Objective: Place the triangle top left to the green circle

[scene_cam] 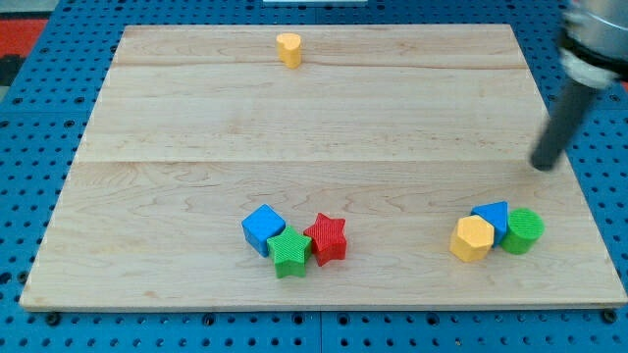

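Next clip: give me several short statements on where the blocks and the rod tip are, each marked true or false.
1. The blue triangle sits between the yellow hexagon and the green circle. True.
2. My tip touches the green circle. False: it is above the circle in the view, clear of it.
3. The red star is next to the green star. True.
4. The blue cube lies at the view's top edge. False: a small yellow block lies there.

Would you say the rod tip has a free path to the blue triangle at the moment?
Probably yes: my tip sits above the blue triangle with bare board between. The green circle and yellow block flank it.
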